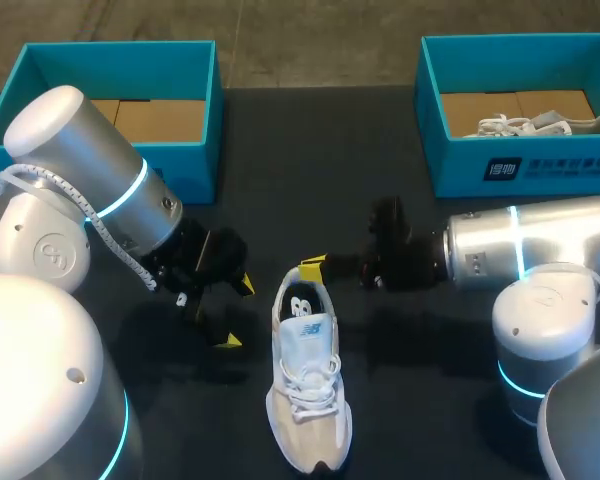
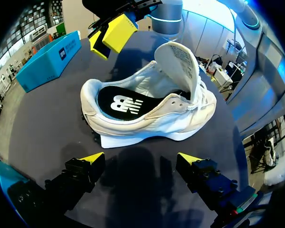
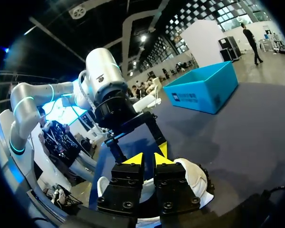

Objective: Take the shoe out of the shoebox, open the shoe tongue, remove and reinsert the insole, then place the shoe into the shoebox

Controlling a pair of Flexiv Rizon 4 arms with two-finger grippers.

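The shoe [image 1: 305,390] stands on the tabletop [image 1: 430,400], outside both boxes, tongue lifted and insole [image 2: 121,102] inside; our right hand [image 1: 315,268] sits closed at its heel, holding nothing; our left hand [image 1: 236,313] gapes open beside it; the left box [image 1: 202,120] and right box [image 1: 570,170], holding a second shoe [image 1: 540,124], stand well back across the tabletop.

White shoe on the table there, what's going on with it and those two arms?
The white shoe lies out on the table, its tongue lifted up and the insole inside. The left arm sits beside it, jaws open and holding nothing. The right arm has its jaws closed together near the heel, gripping nothing as far as I can see. One blue box is empty; the other box holds a second shoe.
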